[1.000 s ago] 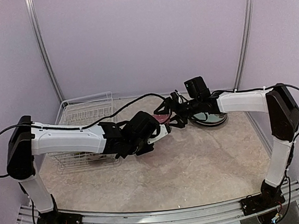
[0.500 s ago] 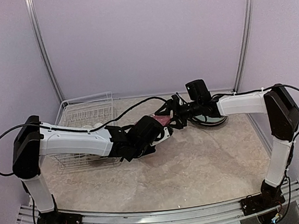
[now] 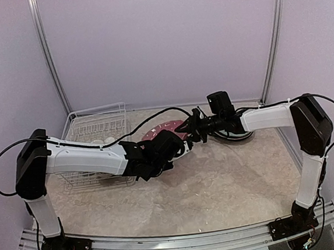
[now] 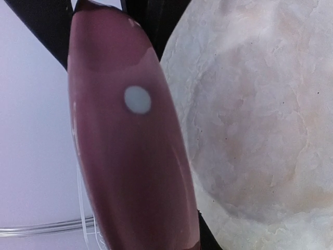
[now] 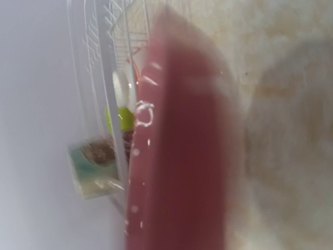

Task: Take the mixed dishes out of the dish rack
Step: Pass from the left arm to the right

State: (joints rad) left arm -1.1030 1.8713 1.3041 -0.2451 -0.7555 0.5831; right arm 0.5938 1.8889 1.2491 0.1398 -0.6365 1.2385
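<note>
Mid-task: pink plate held aloft just right of rack, pinched in left gripper; right gripper at its rim, closing. Other plates already stacked farther right of rack; green bowl not yet unloaded.

Glossy pink plate, wire rack

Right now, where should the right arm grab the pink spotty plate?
By its thin rim, coming from the right. The pink polka-dot plate is held up by the left gripper, tilted on edge, so its free rim faces the right gripper.
</note>
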